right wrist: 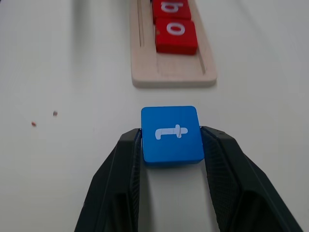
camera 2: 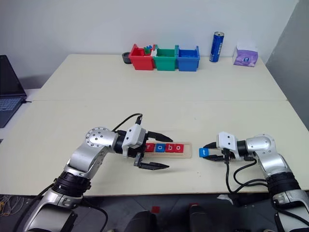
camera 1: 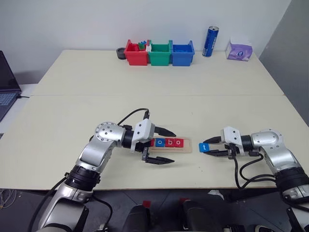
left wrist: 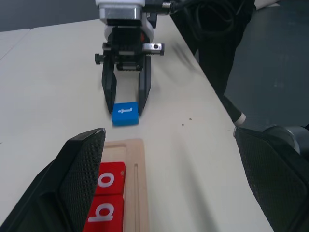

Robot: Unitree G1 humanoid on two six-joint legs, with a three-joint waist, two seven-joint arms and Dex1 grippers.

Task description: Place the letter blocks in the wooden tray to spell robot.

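Wooden tray (camera 1: 187, 145): a narrow pale strip lying left to right on the near part of the cream desk (camera 1: 154, 106). Its right end is bare.

Letter blocks in the tray: a red "o" (camera 1: 179, 142) rightmost, a red "b" (camera 1: 169, 142) touching its left side, then a blue "o" (camera 1: 160, 142). The tray's left end is hidden behind the left claw.

Blue "t" block (right wrist: 171, 134): held by the right claw just right of the tray's right end, apart from it, face up.

Right claw (right wrist: 171, 145): reaches in from the right, pointing left toward the tray. Its two black fingers (right wrist: 120, 164) sit against opposite sides of the blue "t" block, closed in on it.

Left claw (camera 1: 166, 146): at the tray's left end, pointing right, fingers spread wide, one on the far side of the tray and one on the near side, holding nothing.

Far edge of the desk, left to right: a dark round object (camera 1: 121, 52), a red bin (camera 1: 135, 53) with small coloured pieces, a green bin (camera 1: 160, 53), a blue bin (camera 1: 183, 54), an upright blue can (camera 1: 210, 41), a purple tissue pack (camera 1: 239, 50).

Far left, off the desk: a laptop (camera 1: 7, 87).
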